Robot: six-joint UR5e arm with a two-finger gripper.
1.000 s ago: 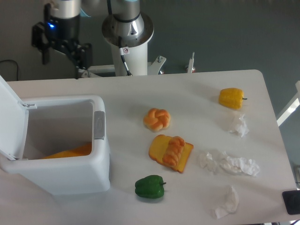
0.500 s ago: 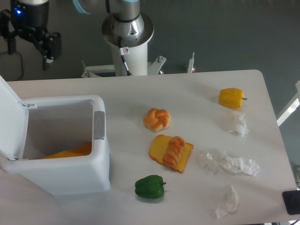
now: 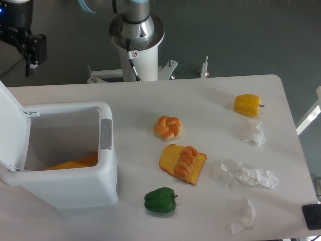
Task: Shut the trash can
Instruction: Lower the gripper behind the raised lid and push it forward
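The trash can (image 3: 65, 170) stands open on the desk (image 3: 210, 100), lid raised; the tool (image 3: 22, 45) hangs beyond its far-left corner, opening indiscernible

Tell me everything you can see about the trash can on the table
The trash can is a large white boxy bin, plastic by its look, with rounded corners, standing upright at the table's left end. Its flat white lid is swung open and stands up on the left side. A grey latch tab sits on the right rim. Something orange lies inside. Nothing touches the bin from outside.
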